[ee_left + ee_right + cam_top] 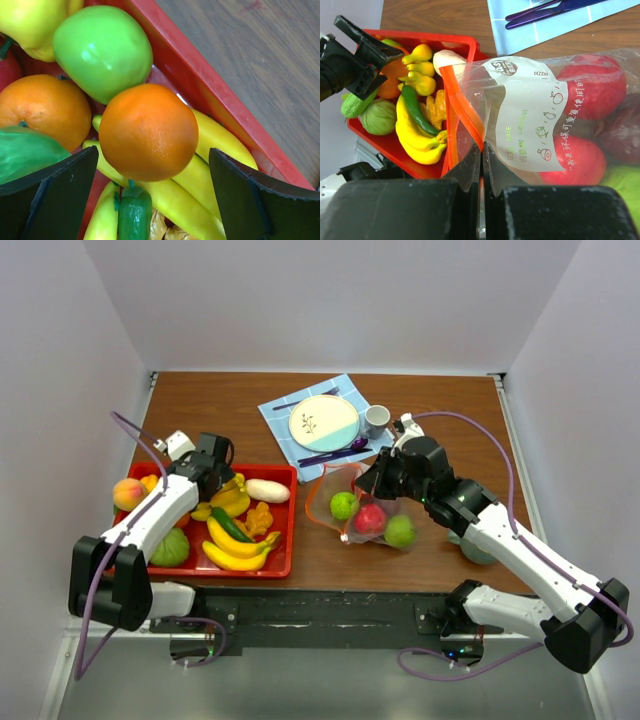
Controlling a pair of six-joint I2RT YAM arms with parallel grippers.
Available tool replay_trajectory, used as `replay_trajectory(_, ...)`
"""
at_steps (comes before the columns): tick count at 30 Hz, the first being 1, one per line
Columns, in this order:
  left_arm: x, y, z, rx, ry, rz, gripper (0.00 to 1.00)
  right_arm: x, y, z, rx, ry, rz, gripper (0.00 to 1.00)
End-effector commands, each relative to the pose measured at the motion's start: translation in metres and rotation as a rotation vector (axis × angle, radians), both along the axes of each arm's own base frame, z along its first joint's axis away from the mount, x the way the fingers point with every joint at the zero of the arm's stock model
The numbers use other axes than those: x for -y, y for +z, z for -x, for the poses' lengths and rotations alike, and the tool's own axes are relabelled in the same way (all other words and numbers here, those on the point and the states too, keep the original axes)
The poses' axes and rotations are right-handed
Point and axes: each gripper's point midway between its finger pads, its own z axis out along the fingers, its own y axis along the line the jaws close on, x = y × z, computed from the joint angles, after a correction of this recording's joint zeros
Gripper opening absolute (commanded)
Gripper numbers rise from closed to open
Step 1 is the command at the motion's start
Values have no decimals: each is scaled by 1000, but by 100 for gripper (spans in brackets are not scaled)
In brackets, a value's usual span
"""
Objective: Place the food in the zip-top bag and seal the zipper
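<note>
Left gripper [155,175], jaws wide apart, hangs over an orange [147,131] in the tray [200,85]. Right gripper [481,165] clamps the edge of the bag [525,120], just right of the tray. The glossy orange may slip when squeezed.

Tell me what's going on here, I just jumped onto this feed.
The right gripper is shut on the mouth edge of the zip-top bag, which sits on the table beside the red tray. A green apple and a red apple are among the food already inside. The left gripper is open over the tray, its fingers on either side of an orange but not gripping it. The zipper is not sealed.
</note>
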Motion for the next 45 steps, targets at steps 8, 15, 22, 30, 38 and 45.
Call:
replay_trajectory(8,-13,4,-22,49,44,-44,77,-2,8,-1,34,10,-23,0)
replay_trajectory(15,9,47,-32,148,-132,23,31,-2,11,-1,41,8,-25,0)
replay_trajectory(22,51,105,-23,258,-454,118,8,-4,14,-3,43,7,-27,0)
replay_trajectory(30,184,162,17,406,-963,451,8,-4,23,-6,59,1,-22,0)
replay_trajectory(38,290,182,65,406,-1233,657,8,1,34,-5,82,-28,-20,0)
replay_trajectory(45,340,157,68,330,-1300,701,11,5,49,-1,101,-42,-34,0)
